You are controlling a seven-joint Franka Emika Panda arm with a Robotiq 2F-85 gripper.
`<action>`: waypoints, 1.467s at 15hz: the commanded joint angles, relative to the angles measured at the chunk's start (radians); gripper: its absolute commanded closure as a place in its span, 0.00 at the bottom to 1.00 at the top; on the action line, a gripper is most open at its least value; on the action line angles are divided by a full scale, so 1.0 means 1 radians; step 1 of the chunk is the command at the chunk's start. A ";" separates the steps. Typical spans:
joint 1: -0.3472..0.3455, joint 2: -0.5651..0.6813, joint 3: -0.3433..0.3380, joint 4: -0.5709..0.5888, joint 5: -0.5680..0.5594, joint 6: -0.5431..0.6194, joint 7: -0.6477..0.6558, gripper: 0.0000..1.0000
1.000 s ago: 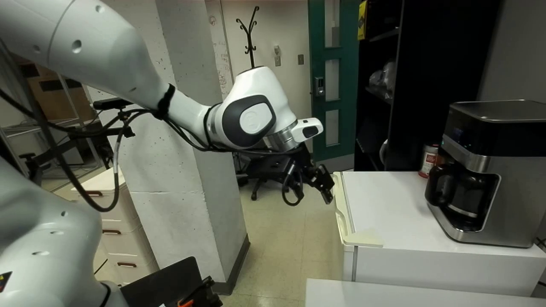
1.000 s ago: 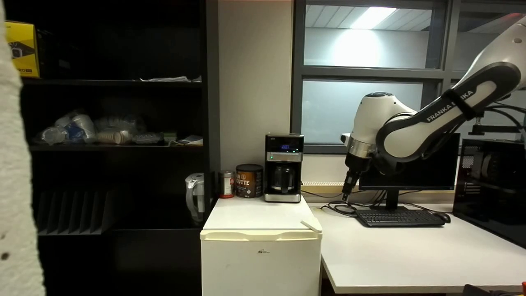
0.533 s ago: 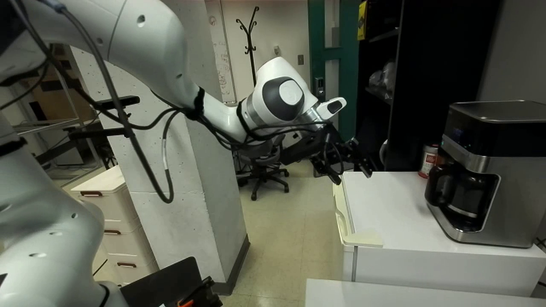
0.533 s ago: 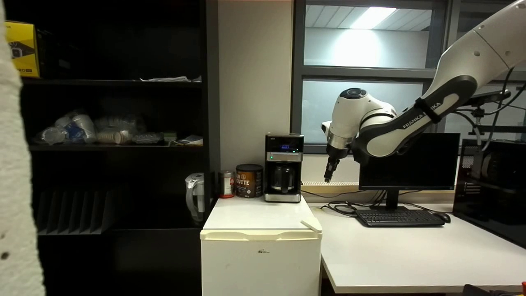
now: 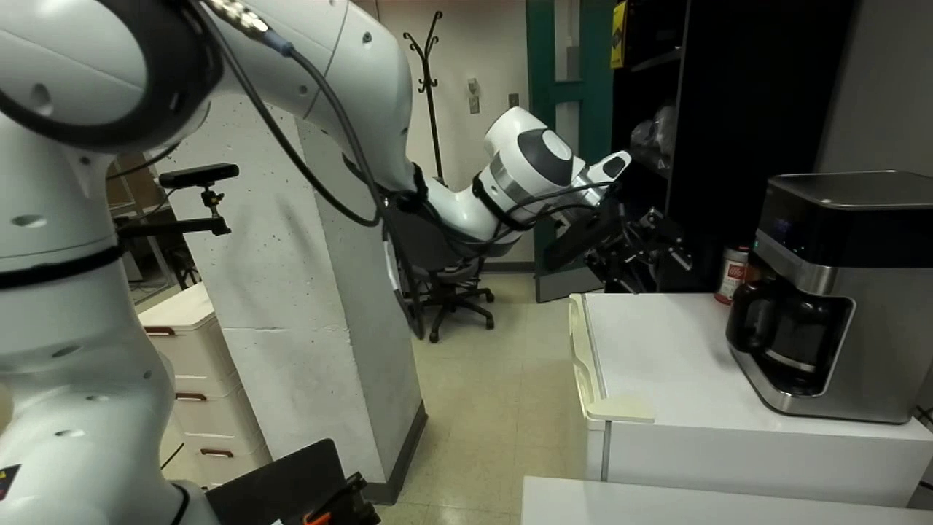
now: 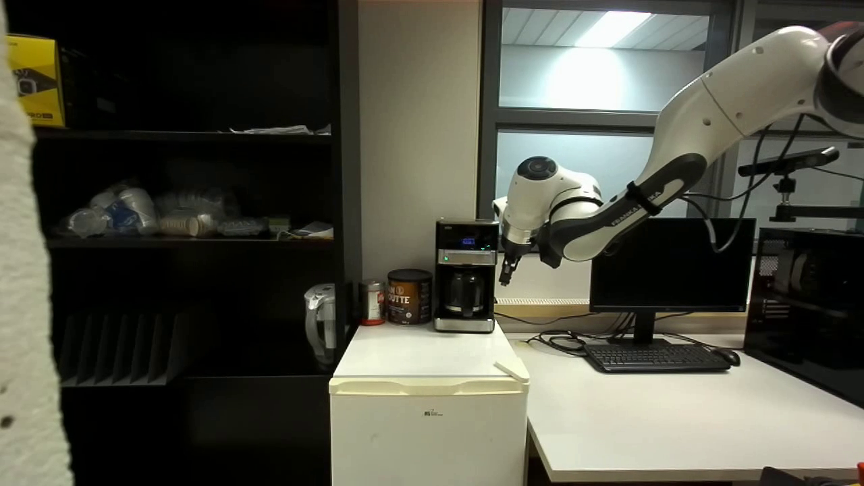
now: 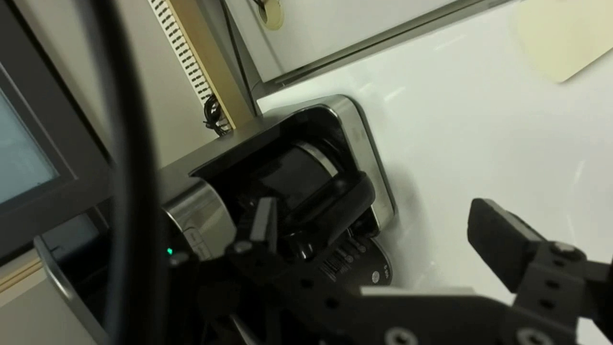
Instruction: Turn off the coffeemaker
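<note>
Lately, the arm (image 5: 379, 95) had been swung in from the left, as was seen in an exterior view, and its end had been carried past the door side of the white fridge (image 5: 656, 364). Farther right, no shift was noticed in the coffeemaker (image 5: 889, 328), which was left standing upright on the fridge top, with a gap shown between it and the arm's end. By this the approach was judged to be well advanced, the turning-off itself not yet done.

In the wrist view, a green light (image 7: 170, 251) was seen lit at the left, on the machine's front, so power was presumably still on. Next, the gripper (image 7: 373, 220) was found spread wide: one finger (image 7: 263, 223) was seen in front of the dark carafe (image 7: 297, 177), and the other finger (image 7: 500, 244), to the right, against the white fridge top. Nothing was held between them, and no contact with the machine could be made out. For a button to be pressed cleanly, the fingers would probably have to be brought together first, lest the carafe's handle (image 7: 335, 206) be caught.
</note>
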 commanded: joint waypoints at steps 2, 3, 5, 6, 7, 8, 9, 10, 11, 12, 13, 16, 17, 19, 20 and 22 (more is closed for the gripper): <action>0.067 0.193 -0.051 0.242 -0.091 0.016 0.047 0.00; 0.078 0.222 -0.059 0.281 -0.108 0.015 0.056 0.00; 0.101 0.286 -0.077 0.370 -0.148 0.010 0.074 0.00; 0.110 0.319 -0.086 0.414 -0.168 0.008 0.084 0.00; 0.117 0.346 -0.092 0.451 -0.181 0.006 0.090 0.00; 0.123 0.378 -0.100 0.493 -0.194 0.008 0.095 0.00; 0.127 0.402 -0.105 0.526 -0.201 0.007 0.097 0.00; 0.129 0.432 -0.110 0.563 -0.205 0.009 0.100 0.00; 0.133 0.456 -0.115 0.595 -0.210 0.009 0.104 0.00; 0.135 0.480 -0.119 0.623 -0.209 0.007 0.103 0.00; 0.138 0.501 -0.124 0.649 -0.211 0.007 0.103 0.00; 0.142 0.564 -0.137 0.721 -0.209 0.015 0.102 0.10; 0.145 0.583 -0.143 0.744 -0.212 0.020 0.102 0.27; 0.148 0.614 -0.147 0.784 -0.205 0.021 0.096 0.40; 0.152 0.628 -0.152 0.804 -0.207 0.022 0.098 0.47; 0.158 0.651 -0.158 0.839 -0.205 0.021 0.097 0.62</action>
